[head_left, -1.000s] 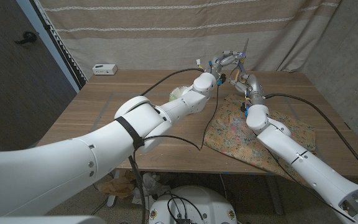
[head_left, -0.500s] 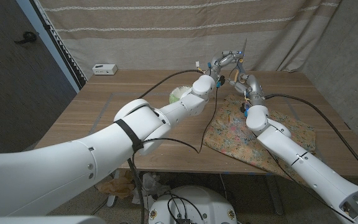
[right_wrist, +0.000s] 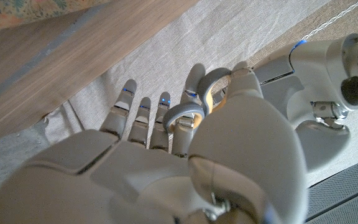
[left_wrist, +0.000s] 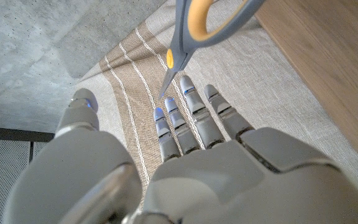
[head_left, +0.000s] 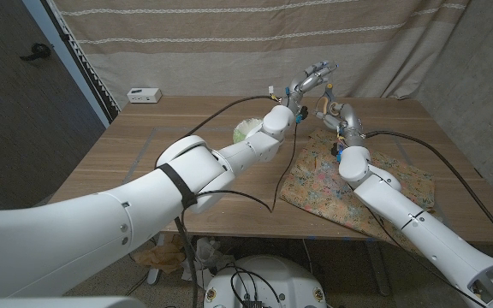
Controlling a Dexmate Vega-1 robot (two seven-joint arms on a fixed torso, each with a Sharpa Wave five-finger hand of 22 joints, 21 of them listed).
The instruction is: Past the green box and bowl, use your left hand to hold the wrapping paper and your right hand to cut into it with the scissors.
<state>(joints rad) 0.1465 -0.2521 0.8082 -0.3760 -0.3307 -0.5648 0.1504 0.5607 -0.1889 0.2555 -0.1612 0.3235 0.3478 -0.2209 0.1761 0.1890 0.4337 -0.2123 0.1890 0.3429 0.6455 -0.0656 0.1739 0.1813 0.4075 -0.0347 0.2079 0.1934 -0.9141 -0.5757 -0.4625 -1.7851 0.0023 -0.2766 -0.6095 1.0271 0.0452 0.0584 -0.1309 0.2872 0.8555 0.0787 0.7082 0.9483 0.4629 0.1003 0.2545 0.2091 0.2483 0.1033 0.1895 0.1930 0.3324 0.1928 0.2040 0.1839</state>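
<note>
From the head view, both white arms reach to the far edge of the wooden desk (head_left: 144, 162), where the left hand (head_left: 308, 79) is raised above the desk with its fingers spread and nothing in them, just beside the right hand (head_left: 325, 104). The floral-patterned wrapping paper (head_left: 349, 184) lies flat on the desk's right side under the right forearm, and a pale green bowl (head_left: 244, 131) sits partly hidden behind the left arm. In the left wrist view the left hand's fingers (left_wrist: 194, 112) stretch out straight and apart against the beige striped curtain (left_wrist: 129, 68), with the grey-and-yellow scissors (left_wrist: 191, 28) held blade-up just past the fingertips — not touching them. In the right wrist view the right hand grips the scissors — its fingers (right_wrist: 191, 93) pass through the handle loops.
</note>
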